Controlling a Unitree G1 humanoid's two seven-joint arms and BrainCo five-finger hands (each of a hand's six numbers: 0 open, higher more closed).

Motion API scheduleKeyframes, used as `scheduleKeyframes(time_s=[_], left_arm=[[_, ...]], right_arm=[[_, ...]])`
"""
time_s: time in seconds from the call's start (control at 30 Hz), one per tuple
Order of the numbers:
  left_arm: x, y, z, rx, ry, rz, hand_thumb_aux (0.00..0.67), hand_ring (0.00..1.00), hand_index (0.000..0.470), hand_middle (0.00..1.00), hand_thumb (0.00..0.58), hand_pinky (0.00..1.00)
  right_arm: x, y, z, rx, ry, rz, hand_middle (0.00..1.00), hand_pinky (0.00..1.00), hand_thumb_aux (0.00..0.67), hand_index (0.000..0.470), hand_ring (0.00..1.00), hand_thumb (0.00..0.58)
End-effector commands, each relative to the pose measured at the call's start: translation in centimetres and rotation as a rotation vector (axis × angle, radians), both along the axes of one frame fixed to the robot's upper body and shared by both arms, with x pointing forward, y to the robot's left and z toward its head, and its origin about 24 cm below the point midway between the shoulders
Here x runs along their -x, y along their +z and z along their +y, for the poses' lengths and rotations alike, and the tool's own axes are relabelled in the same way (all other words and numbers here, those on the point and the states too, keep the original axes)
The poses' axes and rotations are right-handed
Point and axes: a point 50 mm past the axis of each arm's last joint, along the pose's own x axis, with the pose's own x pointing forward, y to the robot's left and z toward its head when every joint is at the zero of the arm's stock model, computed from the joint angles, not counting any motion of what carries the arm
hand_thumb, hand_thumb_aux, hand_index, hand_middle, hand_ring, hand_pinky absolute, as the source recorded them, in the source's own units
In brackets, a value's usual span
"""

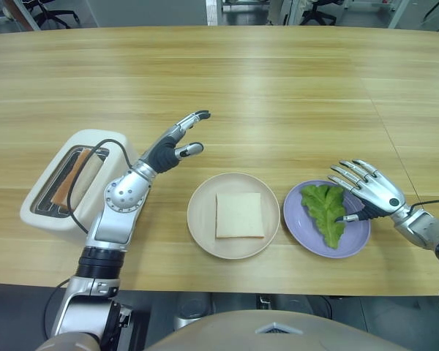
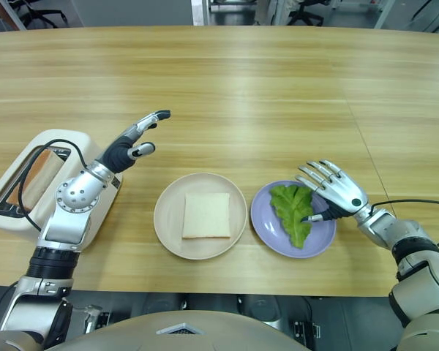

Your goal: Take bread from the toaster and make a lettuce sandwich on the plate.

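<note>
Pale wooden surface (image 1: 278, 73), round beige plate (image 1: 198, 219) central, white bread slice (image 1: 239, 215) on it. Right of that plate our right hand (image 1: 372, 189) hovers open over the green lettuce leaf (image 1: 322, 208); we should pinch its edge gently, lift clean. Left hand (image 1: 172, 150), open, hangs beyond the plate's left.

No text, number, label or sign could be read anywhere. The toaster (image 1: 102, 142), the beige plate (image 1: 199, 212), the purple plate (image 1: 291, 212) and the wooden table (image 1: 278, 88) showed plain surfaces, with no legible mark on any of them.
</note>
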Motion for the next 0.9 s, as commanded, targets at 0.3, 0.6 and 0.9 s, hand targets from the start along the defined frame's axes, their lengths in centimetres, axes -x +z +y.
scheduleKeyframes(time_s=[0.3,0.6,0.9], left_arm=[[-0.4,-0.3,0.6,-0.018,0.013,0.005,0.0,0.0,0.0,0.0,0.0,0.0],[-0.6,-0.2,1.1,-0.017,0.027,-0.003,0.0,0.0,0.0,0.0,0.0,0.0],[-0.7,-0.5,1.1,-0.023,0.033,0.0,0.0,0.0,0.0,0.0,0.0,0.0]], right_arm=[[0.8,-1.4,0.4,-0.029,0.01,0.075,0.0,0.0,0.0,0.0,0.0,0.0],[0.9,-1.7,0.4,-0.035,0.007,0.092,0.0,0.0,0.0,0.0,0.0,0.0],[1.1,-2.0,0.4,-0.041,0.002,0.107,0.0,0.0,0.066,0.045,0.0,0.108]])
